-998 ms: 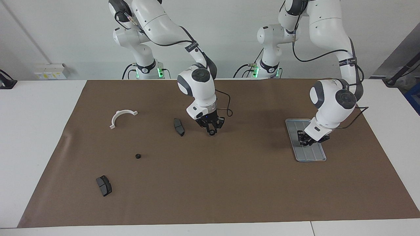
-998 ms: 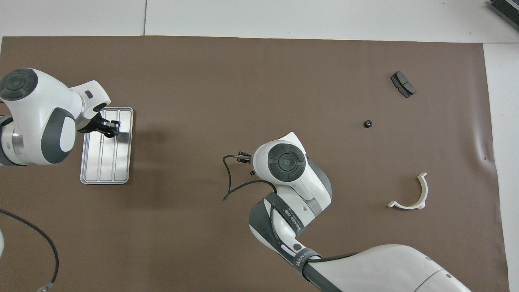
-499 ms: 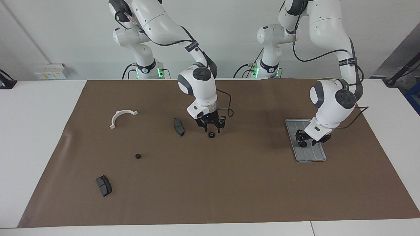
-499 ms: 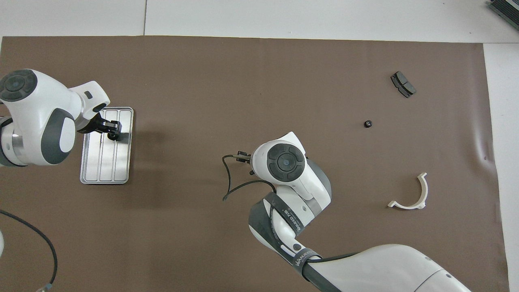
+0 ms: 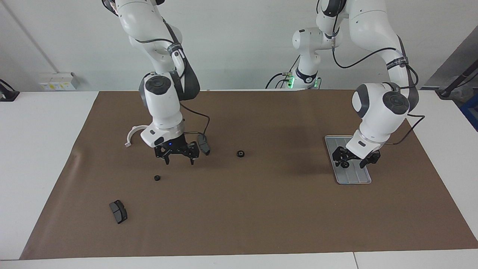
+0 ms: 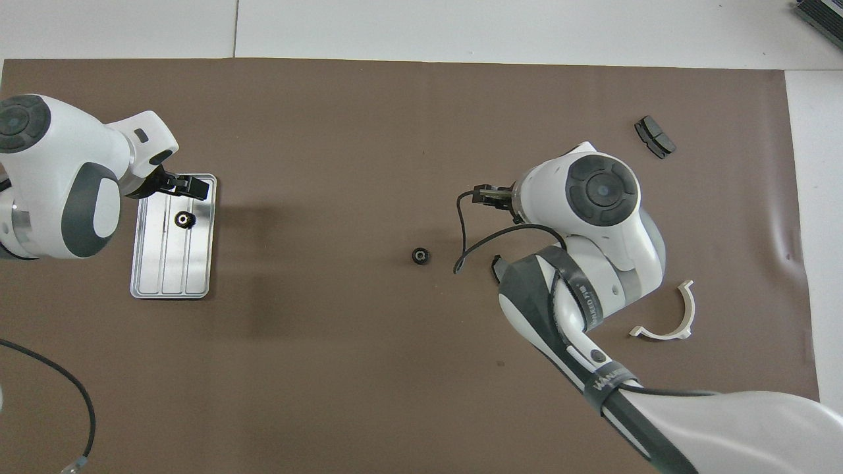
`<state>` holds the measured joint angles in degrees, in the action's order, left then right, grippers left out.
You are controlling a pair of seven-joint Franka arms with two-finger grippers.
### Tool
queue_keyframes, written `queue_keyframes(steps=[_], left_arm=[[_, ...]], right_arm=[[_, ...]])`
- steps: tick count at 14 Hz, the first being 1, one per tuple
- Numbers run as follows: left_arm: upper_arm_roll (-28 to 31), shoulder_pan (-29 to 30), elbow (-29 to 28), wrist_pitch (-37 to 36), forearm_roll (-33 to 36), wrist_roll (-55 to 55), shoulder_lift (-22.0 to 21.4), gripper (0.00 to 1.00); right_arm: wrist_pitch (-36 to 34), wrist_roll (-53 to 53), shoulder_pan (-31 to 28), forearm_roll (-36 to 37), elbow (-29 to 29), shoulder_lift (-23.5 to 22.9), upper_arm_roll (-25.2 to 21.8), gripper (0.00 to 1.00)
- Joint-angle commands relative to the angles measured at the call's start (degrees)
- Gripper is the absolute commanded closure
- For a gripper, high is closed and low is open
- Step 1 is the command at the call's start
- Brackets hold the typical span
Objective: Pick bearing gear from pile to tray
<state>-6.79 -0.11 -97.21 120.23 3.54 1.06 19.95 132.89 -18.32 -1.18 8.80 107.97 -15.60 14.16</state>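
Since the earlier frames the right hand has left the middle of the bench and now hangs over the brown mat toward the right arm's end, above bare mat beside a dark grey pad; its fingers are spread and grasp nothing. One black gear, which sat between those fingers a second ago, now lies alone on the mat near the bench's middle, well apart from both hands. The left hand has risen slightly over the tray; its fingers are released and empty. A second gear, gripped a second ago, now rests on the tray, in its half farther from the robots.

Tray: flat, silver-grey, rectangular with rounded corners and a low rim. Its long axis runs toward and away from the robots, and its grooves run the same way. It lies at the left arm's end of the bench and has not shifted.

Gears: small, black, round, with a toothed edge and a centre hole; both lie flat.

Unmoved items: a white curved bracket, partly hidden by the right arm in the facing view; a third small black round piece, farther from the robots than the right hand; a second dark grey pad, farthest from the robots at the right arm's end.
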Motion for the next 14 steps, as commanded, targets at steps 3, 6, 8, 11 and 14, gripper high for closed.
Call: queue_keyframes(steps=[3, 6, 8, 11, 14], left_arm=[[0.9, -10.4, 3.08, -2.98, 2.41, -18.76, 3.15, 0.0], [0.81, -15.78, 7.98, -5.87, 3.75, -29.34, 6.32, 0.0], [0.64, -16.93, 10.01, -8.94, 3.31, -31.29, 6.5, 0.0], [0.63, -20.79, 10.2, -8.35, 3.31, -39.17, 7.81, 0.0], [0.55, -24.66, 9.93, -5.63, 3.31, -44.64, 8.08, 0.0]], right_arm=[[1.84, 12.05, -5.49, 1.04, 1.36, -2.24, 0.87, 0.0], [2.98, 18.83, -7.6, 1.04, 3.38, -3.03, 0.87, 0.0], [3.6, 19.11, -7.87, 1.04, 3.39, -4.26, 0.78, 0.15], [4.48, 19.2, -7.96, 1.04, 3.65, -5.06, 0.69, 0.43], [4.74, 19.02, -7.96, 1.04, 3.65, -5.76, 0.69, 0.47]])
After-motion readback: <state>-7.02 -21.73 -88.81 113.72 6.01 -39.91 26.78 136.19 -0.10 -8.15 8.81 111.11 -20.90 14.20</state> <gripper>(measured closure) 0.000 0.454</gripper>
